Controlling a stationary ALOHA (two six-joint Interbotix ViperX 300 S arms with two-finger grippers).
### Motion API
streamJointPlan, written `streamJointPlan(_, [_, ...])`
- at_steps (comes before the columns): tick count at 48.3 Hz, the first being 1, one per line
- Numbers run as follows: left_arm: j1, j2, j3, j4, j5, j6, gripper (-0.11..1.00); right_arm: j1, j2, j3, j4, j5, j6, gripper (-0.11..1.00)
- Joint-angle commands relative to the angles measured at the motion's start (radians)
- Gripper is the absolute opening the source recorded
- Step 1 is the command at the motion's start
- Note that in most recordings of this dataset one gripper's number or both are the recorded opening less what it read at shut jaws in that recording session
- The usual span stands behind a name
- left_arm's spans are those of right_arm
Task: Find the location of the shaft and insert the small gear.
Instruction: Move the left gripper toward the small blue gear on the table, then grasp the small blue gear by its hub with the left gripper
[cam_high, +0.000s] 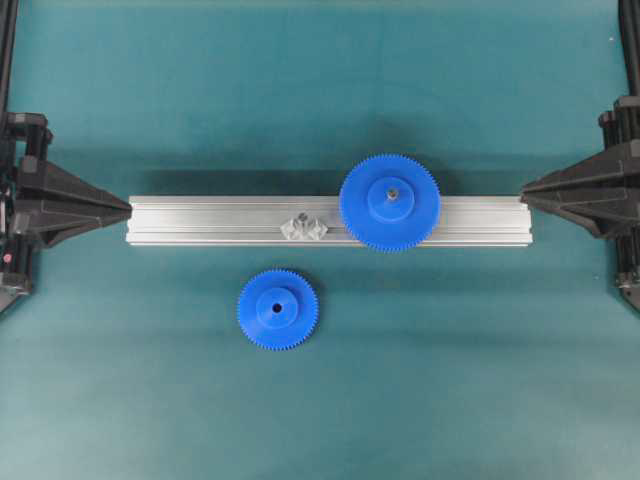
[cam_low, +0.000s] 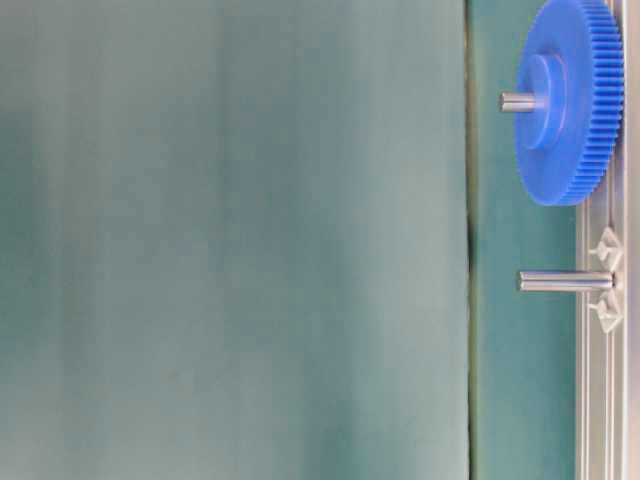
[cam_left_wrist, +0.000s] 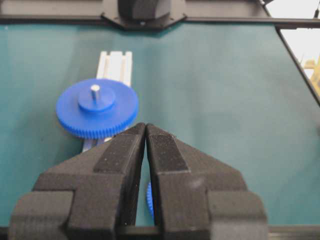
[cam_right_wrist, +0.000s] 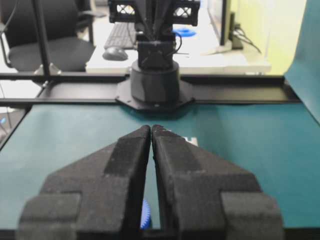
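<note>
Teal mat (cam_high: 150, 380) covers the table; office chair (cam_right_wrist: 47, 47) beyond.

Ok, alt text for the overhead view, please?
A small blue gear lies loose on a teal table in front of an aluminium rail that carries a bare shaft and a larger blue gear. Left gripper and right gripper sit shut at the rail's ends.

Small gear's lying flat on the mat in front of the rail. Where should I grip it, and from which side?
Probably from straight above. The small gear lies flat, hub up, so its toothed rim is hard to pinch at mat level. Close the end effector across the raised round hub, leaving the centre hole free for the shaft. The left end effector, shut, sits nearer than the right.
</note>
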Motion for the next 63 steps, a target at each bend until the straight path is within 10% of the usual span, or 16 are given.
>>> streamJointPlan(1, [-0.017,0.054,-0.046,0.011,-0.006,-0.038,0.11,0.000,0.011,-0.020,0.005,0.002,0.003,0.16])
streamJointPlan(27, [-0.064,0.399,-0.250,0.011,0.222,-0.084,-0.01,0.008,0.009,-0.089,0.028,0.472,0.064,0.12])
streamJointPlan(44, [-0.084,0.618,-0.385,0.011,0.348,-0.084,0.01,0.008,0.008,-0.081,0.028,0.528,0.066,0.12])
streamJointPlan(50, [-0.091,0.689,-0.423,0.011,0.374,-0.081,0.16,0.008,0.002,-0.077,0.028,0.535,0.067,0.12])
streamJointPlan(63, [-0.107,0.833,-0.506,0.011,0.413,-0.094,0.87,0.009,-0.003,-0.066,0.032,0.535,0.069,0.12])
